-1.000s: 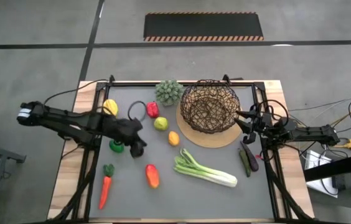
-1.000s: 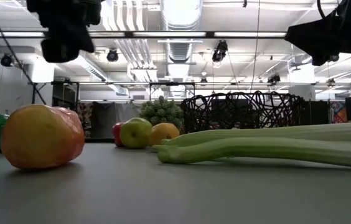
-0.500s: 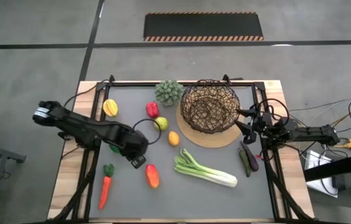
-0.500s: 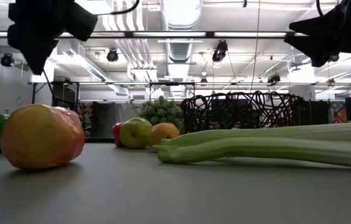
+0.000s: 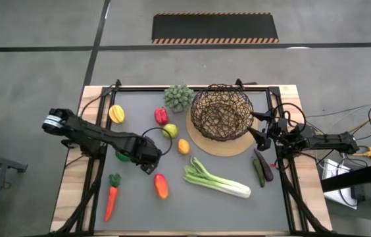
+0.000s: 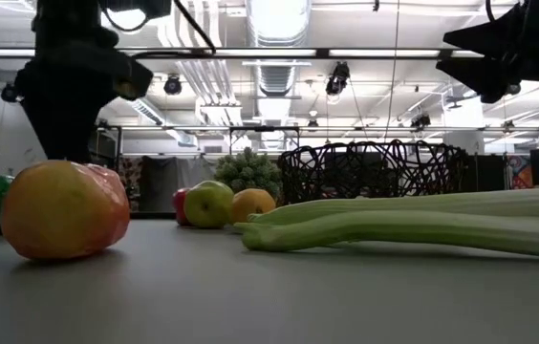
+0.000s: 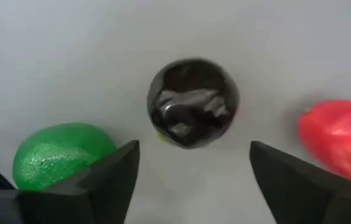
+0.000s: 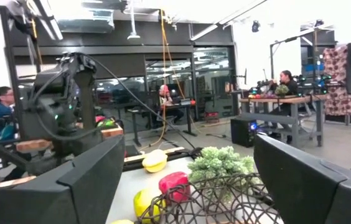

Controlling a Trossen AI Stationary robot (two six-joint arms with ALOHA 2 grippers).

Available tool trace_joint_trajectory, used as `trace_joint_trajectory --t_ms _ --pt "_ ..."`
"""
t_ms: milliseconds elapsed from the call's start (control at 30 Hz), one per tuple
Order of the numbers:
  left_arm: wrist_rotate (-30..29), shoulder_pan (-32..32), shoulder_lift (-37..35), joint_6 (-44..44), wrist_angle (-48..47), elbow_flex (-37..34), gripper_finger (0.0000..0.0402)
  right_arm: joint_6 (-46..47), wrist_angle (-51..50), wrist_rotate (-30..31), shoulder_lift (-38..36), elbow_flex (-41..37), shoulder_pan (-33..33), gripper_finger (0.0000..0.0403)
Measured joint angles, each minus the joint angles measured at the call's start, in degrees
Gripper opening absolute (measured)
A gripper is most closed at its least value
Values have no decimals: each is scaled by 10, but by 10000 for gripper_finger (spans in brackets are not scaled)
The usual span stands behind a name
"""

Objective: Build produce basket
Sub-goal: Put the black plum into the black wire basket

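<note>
**Open left gripper over crowded produce: wrong pick or a nudge is the risk**

The left gripper (image 5: 148, 162) hangs over the middle of the table's (image 5: 271, 210) left half with its fingers (image 7: 110, 177) spread wide and holding nothing. In its wrist view a dark round piece (image 7: 192, 102) lies on the surface between the jaws. A green piece (image 7: 60, 155) sits just beside one finger and a red-orange piece (image 7: 337, 146) near the other.

With neighbours this close, I judge that a descent slightly off-centre could push the green piece away or roll the dark one out of reach. Its glossy, rounded form could also squirt from a shallow pinch.

The right gripper (image 5: 258, 135) waits near the right edge, jaws wide and empty, just beside the basket (image 5: 222, 113). A swing from there could knock the basket off its tan mat (image 5: 228, 148).

The basket sits toward the far edge, right of centre, with its mouth upward and nothing visible inside. It is round, so it has no long axis. The dark piece looks nearly round too.

The leek (image 5: 217, 179) lies diagonally, leafy end toward the table's centre and white end toward the near right corner. The carrot (image 5: 110, 201) runs roughly far-to-near by the near left corner, tip toward the near edge.
</note>
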Motion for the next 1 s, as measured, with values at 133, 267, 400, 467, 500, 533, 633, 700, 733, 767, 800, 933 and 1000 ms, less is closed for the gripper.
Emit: trace_joint_trajectory --t_ms 133,267,400,467,500,533,633,700,733,767,800,933,1000 --pt "0 0 23 5 0 -6 304 0 -2 1 0 0 0 349" --pt "0 0 40 12 1 -6 306 0 -3 1 0 0 0 350" --pt "-12 0 54 21 15 -7 306 0 -3 1 0 1 0 350" --pt "-16 2 58 29 28 -8 306 0 -3 1 0 1 0 350" --pt "-17 2 60 34 34 -8 306 0 -3 1 0 1 0 350" --pt "-17 2 61 37 41 -8 306 0 -3 1 0 1 0 350" --pt "-20 2 65 38 49 -8 298 0 -2 1 0 1 0 349" --pt "-22 2 65 38 49 -8 284 0 -2 1 0 1 0 348" --pt "-23 2 65 38 49 -8 275 0 -2 1 0 1 0 347" --pt "-24 2 65 38 49 -8 265 0 -2 1 0 1 0 347" --pt "-25 2 65 38 49 -8 254 0 -2 1 0 1 0 345" --pt "-25 2 62 38 48 -8 215 0 -2 1 0 1 0 342" --pt "-25 2 61 38 47 -8 202 0 -2 1 0 1 0 340"
